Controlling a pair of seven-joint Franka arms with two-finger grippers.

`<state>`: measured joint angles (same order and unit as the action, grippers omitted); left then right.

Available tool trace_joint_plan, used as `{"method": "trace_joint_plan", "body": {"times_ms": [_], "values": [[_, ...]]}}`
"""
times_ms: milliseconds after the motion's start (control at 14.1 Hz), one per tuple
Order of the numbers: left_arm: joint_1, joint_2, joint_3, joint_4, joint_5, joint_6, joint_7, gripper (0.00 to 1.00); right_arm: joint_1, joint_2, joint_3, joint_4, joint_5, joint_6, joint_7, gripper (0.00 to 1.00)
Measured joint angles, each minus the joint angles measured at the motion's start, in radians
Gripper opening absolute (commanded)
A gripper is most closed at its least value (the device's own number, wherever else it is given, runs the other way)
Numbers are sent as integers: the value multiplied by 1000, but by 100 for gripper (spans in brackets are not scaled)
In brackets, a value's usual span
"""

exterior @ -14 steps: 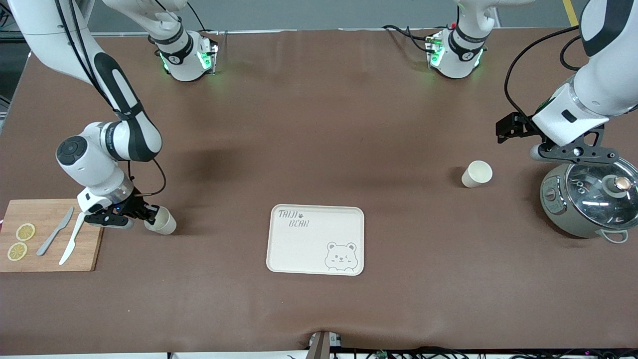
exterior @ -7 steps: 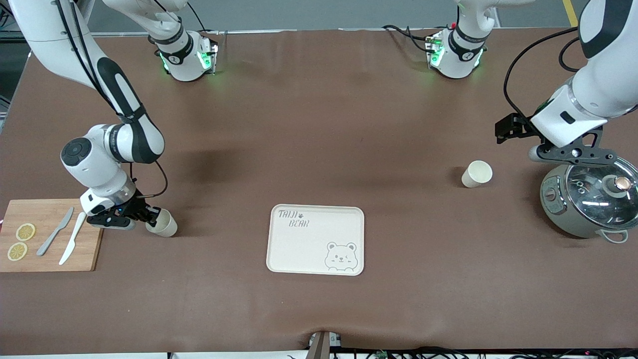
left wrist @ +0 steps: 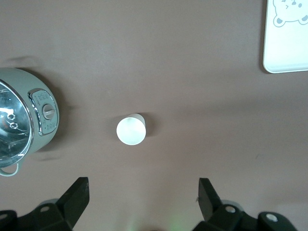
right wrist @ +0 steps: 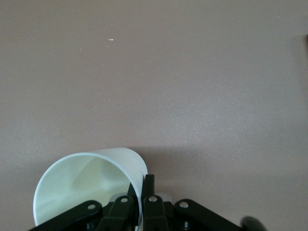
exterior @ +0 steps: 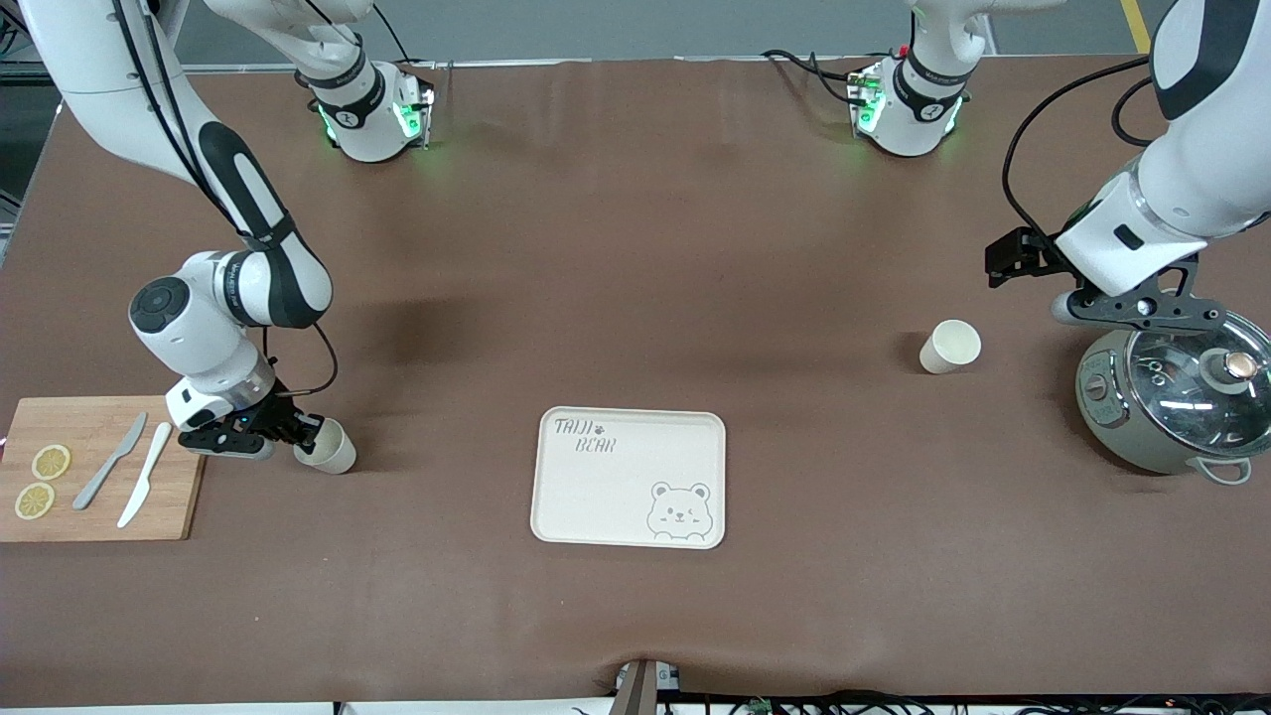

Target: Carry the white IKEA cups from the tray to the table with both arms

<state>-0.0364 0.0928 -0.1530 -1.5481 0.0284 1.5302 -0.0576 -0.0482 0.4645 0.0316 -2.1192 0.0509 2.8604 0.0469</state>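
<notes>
One white cup [exterior: 326, 447] sits tilted beside the cutting board, toward the right arm's end of the table. My right gripper [exterior: 303, 434] is shut on its rim. In the right wrist view the fingers pinch the cup's [right wrist: 86, 183] wall, one inside and one outside, at the right gripper [right wrist: 142, 185]. The second white cup [exterior: 950, 347] stands upright and free near the pot. My left gripper [exterior: 1137, 308] hangs open over the table between that cup and the pot. In the left wrist view this cup [left wrist: 131, 130] lies ahead of the open left gripper [left wrist: 143, 192].
A cream bear tray [exterior: 556, 516] lies in the middle, nearer the front camera; its corner [left wrist: 284, 48] shows in the left wrist view. A grey-green pot [exterior: 1177, 397] with a glass lid stands under the left arm. A wooden cutting board [exterior: 94, 516] holds two knives and lemon slices.
My right gripper has shifted slightly toward the tray with the cup in its grip. The left arm has hardly moved, and the other cup stays put.
</notes>
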Motion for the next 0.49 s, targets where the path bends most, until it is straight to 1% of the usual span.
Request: {"method": "trace_joint_plan", "body": {"times_ms": [71,495], "values": [[0,0,0,0,0,0,0,100,0,0,0,0,0,1,0,100],[0,0,0,0,0,0,0,100,0,0,0,1,0,1,-2,100]]}}
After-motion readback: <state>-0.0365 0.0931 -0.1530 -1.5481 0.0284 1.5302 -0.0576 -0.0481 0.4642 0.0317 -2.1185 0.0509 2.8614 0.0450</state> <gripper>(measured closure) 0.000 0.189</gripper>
